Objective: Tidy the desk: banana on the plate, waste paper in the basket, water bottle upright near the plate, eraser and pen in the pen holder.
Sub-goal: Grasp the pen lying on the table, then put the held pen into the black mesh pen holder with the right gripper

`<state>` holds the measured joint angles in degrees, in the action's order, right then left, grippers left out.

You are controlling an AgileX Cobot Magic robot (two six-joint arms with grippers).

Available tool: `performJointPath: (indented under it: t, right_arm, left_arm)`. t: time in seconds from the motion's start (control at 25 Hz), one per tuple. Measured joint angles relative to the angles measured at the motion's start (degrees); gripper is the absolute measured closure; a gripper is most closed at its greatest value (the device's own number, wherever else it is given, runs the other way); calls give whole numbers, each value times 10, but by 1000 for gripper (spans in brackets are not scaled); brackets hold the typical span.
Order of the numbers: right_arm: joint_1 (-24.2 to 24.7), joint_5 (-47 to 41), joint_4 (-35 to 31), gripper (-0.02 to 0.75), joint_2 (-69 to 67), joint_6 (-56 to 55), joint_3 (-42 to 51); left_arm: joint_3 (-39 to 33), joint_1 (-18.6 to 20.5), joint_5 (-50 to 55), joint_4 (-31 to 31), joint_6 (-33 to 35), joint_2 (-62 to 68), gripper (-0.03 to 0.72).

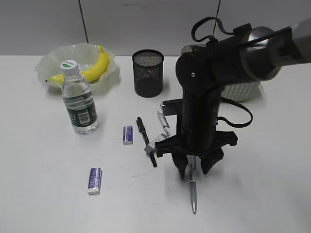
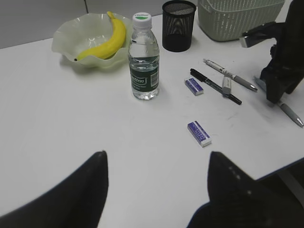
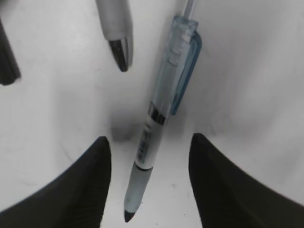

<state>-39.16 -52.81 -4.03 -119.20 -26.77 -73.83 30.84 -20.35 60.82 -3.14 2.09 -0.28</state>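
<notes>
My right gripper (image 1: 193, 170) is open and low over the desk (image 1: 43, 160), its fingers on either side of a blue-clip pen (image 3: 156, 123) lying flat; the pen's tip pokes out (image 1: 193, 201). My left gripper (image 2: 156, 156) is open and empty, above bare desk. The banana (image 1: 97, 65) lies in the plate (image 1: 48, 63). The water bottle (image 1: 80, 99) stands upright beside the plate. Two erasers (image 1: 128, 134) (image 1: 95, 180), a black pen (image 1: 146, 141) and a silver pen (image 1: 163, 124) lie on the desk. The pen holder (image 1: 147, 73) stands at the back. No waste paper shows.
The basket (image 2: 232, 19) stands at the back right, mostly hidden behind my right arm in the exterior view. A small grey block (image 2: 226, 84) rests on the black pen. The desk's front edge (image 2: 280, 166) runs close to the right gripper.
</notes>
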Motion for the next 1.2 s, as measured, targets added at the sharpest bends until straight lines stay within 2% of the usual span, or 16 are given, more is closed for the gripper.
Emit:
performJointPath:
  t: [0.28,0.56,0.92,1.08,1.2]
  right_arm:
    - [0,0,1,400,-25,-1,-1]
    - [0,2,3,626,-25,6,-1]
    - [1,-64,58,626,-7,9,-34]
    - [1,-67,87,626,49,9,-77]
    - [1,-21,114,626,81,9,-116]
  left_arm:
    - [0,0,0,0,0,0,200]
    - [0,0,0,0,0,0,200]
    - [0,0,0,0,0,0,200]
    - [0,0,0,0,0,0,200]
    - [0,0,0,0,0,0,200]
